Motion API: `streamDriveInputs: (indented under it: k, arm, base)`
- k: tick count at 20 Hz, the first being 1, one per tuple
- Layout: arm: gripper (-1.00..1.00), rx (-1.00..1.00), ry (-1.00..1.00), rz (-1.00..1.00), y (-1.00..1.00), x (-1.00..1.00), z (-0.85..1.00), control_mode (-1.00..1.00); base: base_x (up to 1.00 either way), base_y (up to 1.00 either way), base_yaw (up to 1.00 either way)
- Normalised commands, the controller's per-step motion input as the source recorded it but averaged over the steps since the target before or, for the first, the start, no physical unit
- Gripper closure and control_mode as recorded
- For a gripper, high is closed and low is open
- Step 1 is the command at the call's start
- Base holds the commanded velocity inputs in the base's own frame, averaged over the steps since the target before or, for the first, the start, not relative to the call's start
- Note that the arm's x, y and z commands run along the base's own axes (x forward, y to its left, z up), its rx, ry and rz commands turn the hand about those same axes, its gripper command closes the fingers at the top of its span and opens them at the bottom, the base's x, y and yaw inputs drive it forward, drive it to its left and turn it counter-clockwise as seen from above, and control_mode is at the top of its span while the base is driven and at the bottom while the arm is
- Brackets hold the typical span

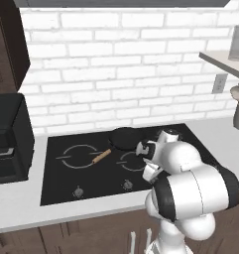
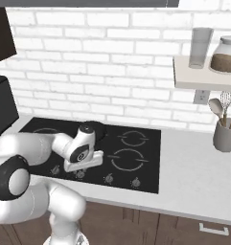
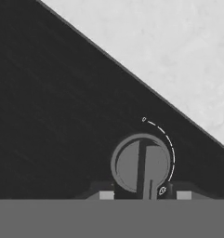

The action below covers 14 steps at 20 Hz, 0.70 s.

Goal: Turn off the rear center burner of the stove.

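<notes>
Gripper (image 3: 142, 195) sits low over the front row of the stove (image 1: 61, 188), right at a knob (image 3: 141, 162). In the hand view the 2 fingertips (image 3: 106, 195) stand spread, 1 on each side of the knob, not pinching it as far as I can tell. Knob's ridge points toward the flame-mark end of the dial arc, so probably not yet turned off. Rear center burner lies under the skillet (image 1: 123, 137) at the back of the glass. Judged stage: reach done; grip, twist and retreat left.
</notes>
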Motion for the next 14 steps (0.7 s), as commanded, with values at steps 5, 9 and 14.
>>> streamDriveInputs:
  k: [5,9,14]
  arm:
    - [1.0,0.0,0.07,-1.0,0.0,0.0,-0.03,-1.0]
    - [1.0,0.01,0.07,-1.0,0.0,0.0,-0.01,-1.0]
    - [1.0,0.06,0.12,-0.99,-0.01,0.0,-0.01,-1.0]
  base:
    - [0.0,0.0,0.0]
    - [0.0,0.0,0.0]
    - [0.0,0.0,0.0]
